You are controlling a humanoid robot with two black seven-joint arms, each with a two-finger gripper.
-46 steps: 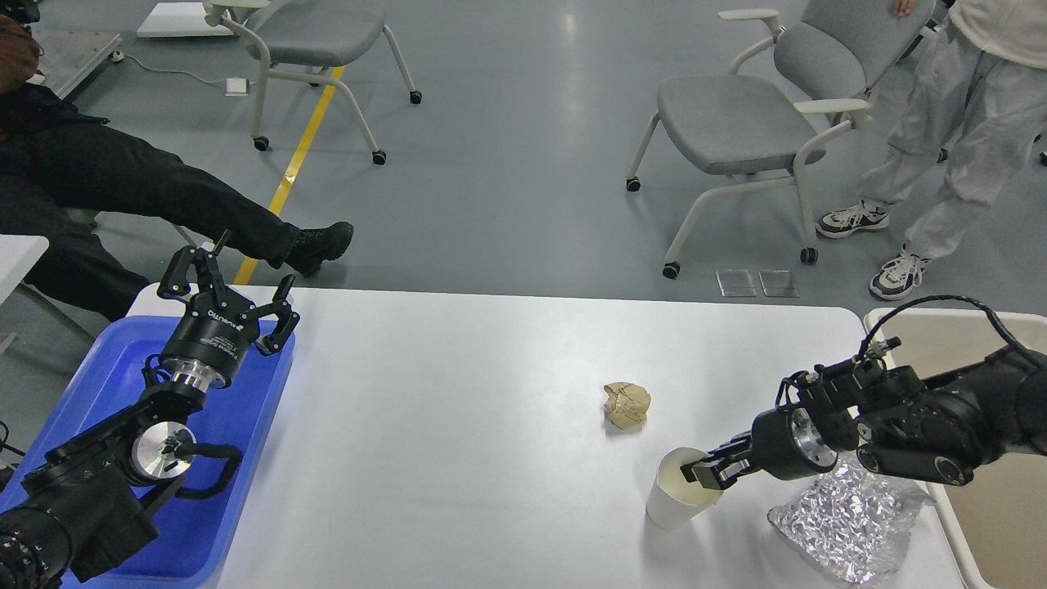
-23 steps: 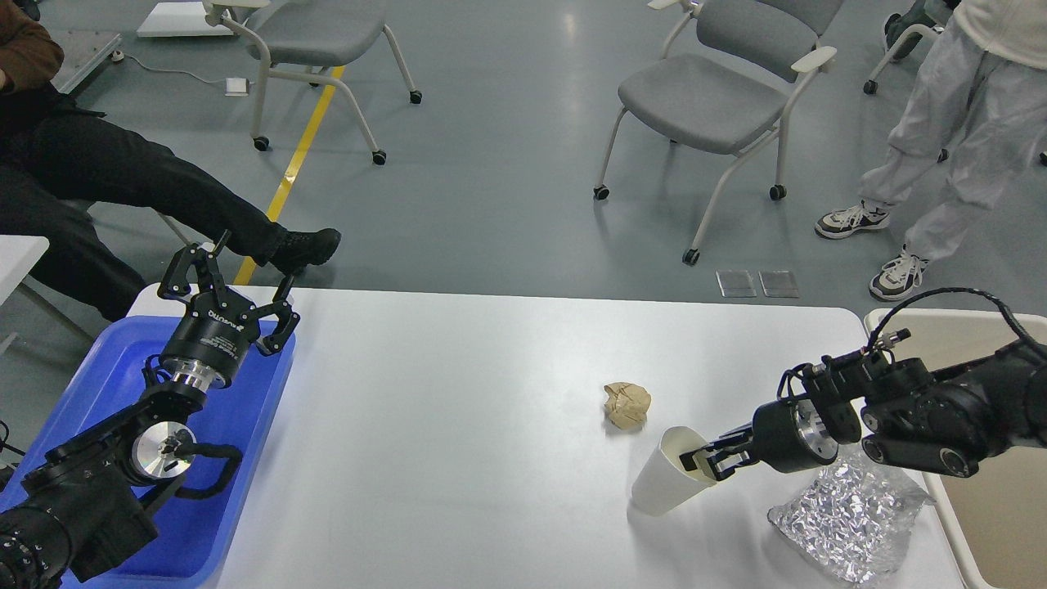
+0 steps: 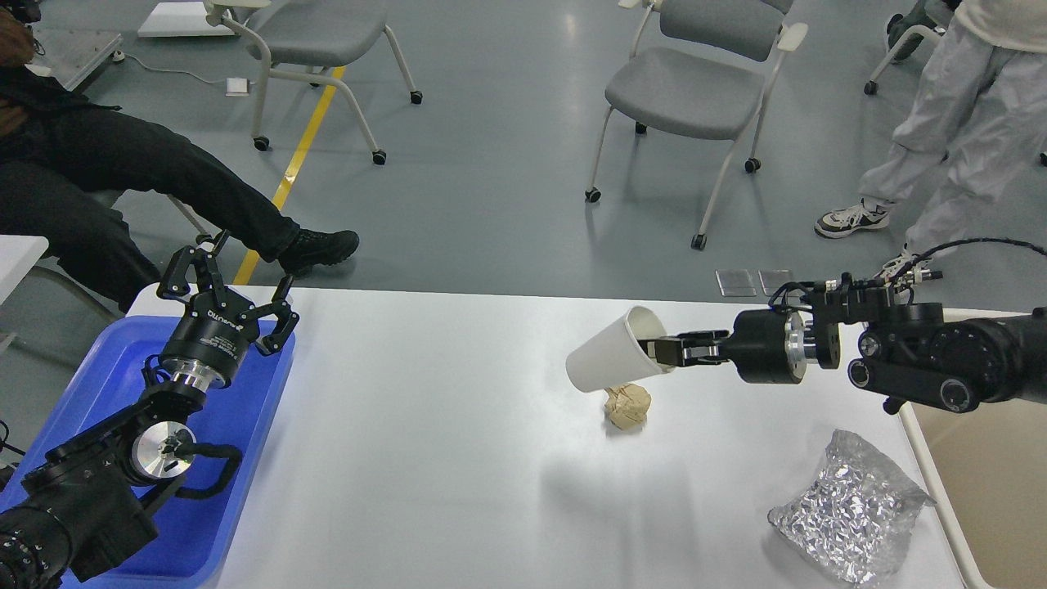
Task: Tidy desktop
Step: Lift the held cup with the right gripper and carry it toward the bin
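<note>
The white desktop (image 3: 425, 458) fills the lower middle of the head view. My right gripper (image 3: 659, 350) is shut on the rim of a white paper cup (image 3: 609, 362) and holds it tilted on its side in the air above a crumpled brown paper ball (image 3: 627, 406). A crinkled silver foil bag (image 3: 851, 515) lies near the desktop's front right. My left gripper (image 3: 231, 274) is open and empty, raised over the far end of the blue tray (image 3: 245, 458) at the left.
A beige tub (image 3: 981, 483) stands at the right edge of the desktop. Grey wheeled chairs (image 3: 703, 82) and two people's legs are on the floor beyond the table.
My right gripper has lifted the paper cup off the desktop and carried it up and to the left, over the brown paper ball. The left arm has not moved.
</note>
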